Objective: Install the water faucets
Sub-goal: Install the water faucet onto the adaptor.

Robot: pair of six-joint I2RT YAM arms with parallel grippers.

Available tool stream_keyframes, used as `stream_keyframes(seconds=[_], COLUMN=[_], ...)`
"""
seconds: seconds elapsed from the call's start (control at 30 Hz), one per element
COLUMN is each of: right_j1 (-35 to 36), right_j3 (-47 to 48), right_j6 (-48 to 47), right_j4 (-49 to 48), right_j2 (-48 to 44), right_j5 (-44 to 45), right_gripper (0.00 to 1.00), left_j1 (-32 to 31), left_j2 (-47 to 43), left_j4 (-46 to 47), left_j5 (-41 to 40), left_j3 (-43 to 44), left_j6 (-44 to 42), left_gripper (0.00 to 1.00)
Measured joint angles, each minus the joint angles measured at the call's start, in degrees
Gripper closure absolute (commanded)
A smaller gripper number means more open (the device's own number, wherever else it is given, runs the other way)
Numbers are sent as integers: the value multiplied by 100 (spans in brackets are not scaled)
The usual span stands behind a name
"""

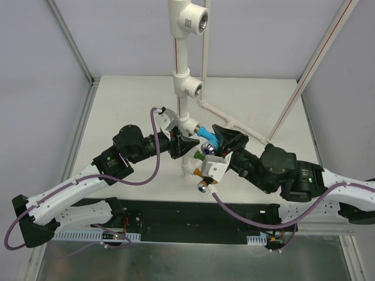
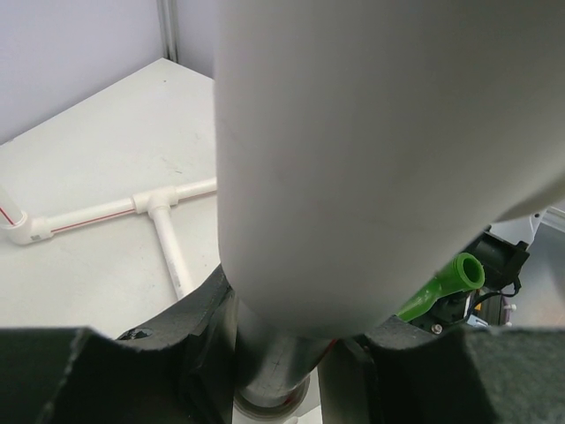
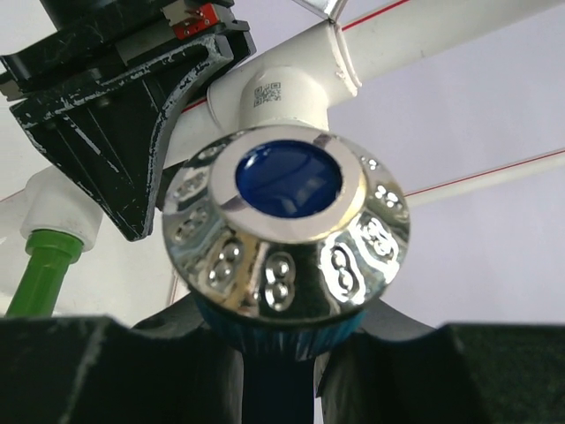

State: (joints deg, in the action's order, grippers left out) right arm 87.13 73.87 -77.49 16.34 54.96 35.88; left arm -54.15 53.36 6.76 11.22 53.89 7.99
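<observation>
- The left gripper [image 1: 174, 144] is clamped around the upright pipe [image 1: 180, 55].
- The right gripper [image 1: 212, 143] is closed on the blue faucet [image 1: 206, 133], whose end is at a tee [image 1: 188, 124] on the pipe's right.
- The green faucet [image 3: 40, 269] sits in a lower white fitting.
- The orange faucet [image 1: 203, 174] is nearest, by the pipe's foot.

White tabletop [image 1: 117, 105] enclosed by plain pale grey walls [image 1: 35, 58], a metal post [image 1: 70, 41] at its far left corner.
</observation>
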Motion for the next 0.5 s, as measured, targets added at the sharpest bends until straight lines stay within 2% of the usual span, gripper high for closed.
stream_keyframes(seconds=[0.23, 0.5], right_j1=[-203, -507], right_j3=[354, 393], right_j6=[1005, 2415], right_j4=[472, 503], right_j2=[133, 151], right_j5=[-308, -748], right_gripper=[100, 100], left_j1=[0, 24], left_j2=[-2, -2], left_j4=[-11, -57], left_j5=[-46, -111], left_j3=[4, 28], left_j6=[0, 4], left_gripper=[100, 100])
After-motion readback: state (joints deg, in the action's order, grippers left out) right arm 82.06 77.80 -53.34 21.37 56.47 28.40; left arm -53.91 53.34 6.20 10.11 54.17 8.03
